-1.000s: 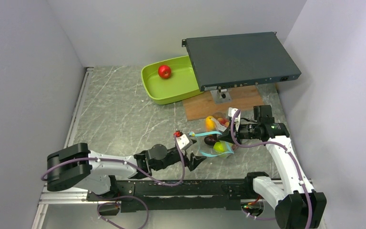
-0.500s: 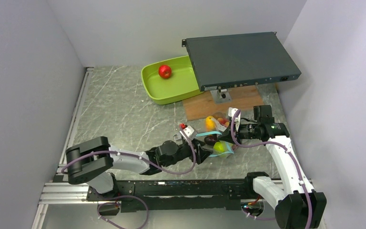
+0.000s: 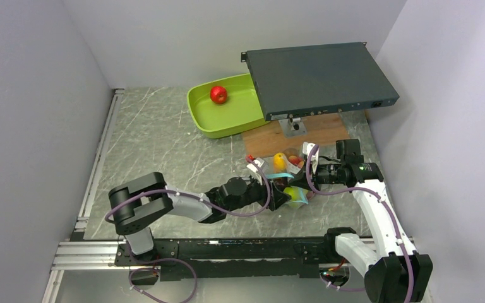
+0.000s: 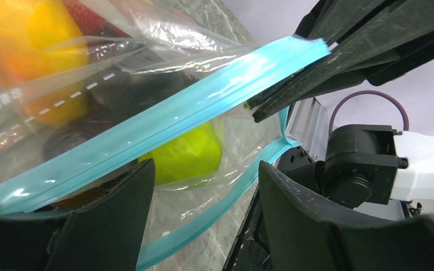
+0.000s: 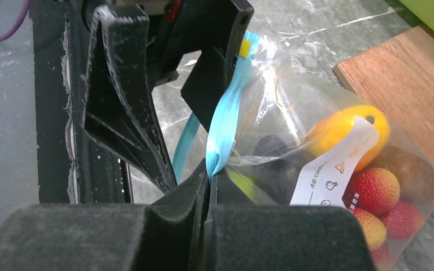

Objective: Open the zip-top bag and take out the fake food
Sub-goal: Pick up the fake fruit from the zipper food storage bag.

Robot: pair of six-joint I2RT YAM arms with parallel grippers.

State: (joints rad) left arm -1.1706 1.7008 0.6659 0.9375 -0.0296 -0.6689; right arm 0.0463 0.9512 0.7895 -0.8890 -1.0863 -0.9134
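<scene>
The zip-top bag (image 3: 288, 183) is seen on the near right part of the bench (image 3: 158, 151), just beside the near edge of a wooden board (image 3: 290, 134) and between the two claws. The right claw (image 5: 209, 176) is pressed fully together on the blue zip strip (image 5: 224, 127) of one lip of the bag's mouth, and that lip is held up off the bench. The left claw (image 4: 203, 169) is spread wide at the mouth of the bag. The raised strip is seen crossing above its fingers (image 4: 113, 220), and the other lip's strip loops below them. Nothing appears to be gripped by this claw, though whether a finger brushes the plastic cannot be made out for certain. The two lips are parted, so the mouth is seen to be open.

Inside the bag, a green pear (image 4: 189, 152) is seen nearest the mouth. A dark plum (image 5: 271, 147), an orange-yellow mango (image 5: 344, 127) and red lychees are seen deeper in. A red apple (image 3: 218, 95) is seen lying in a lime-green tray (image 3: 202, 117) at the far side of the bench, well apart from the bag. A dark flat box (image 3: 319, 72) is raised on a stand over the board.
</scene>
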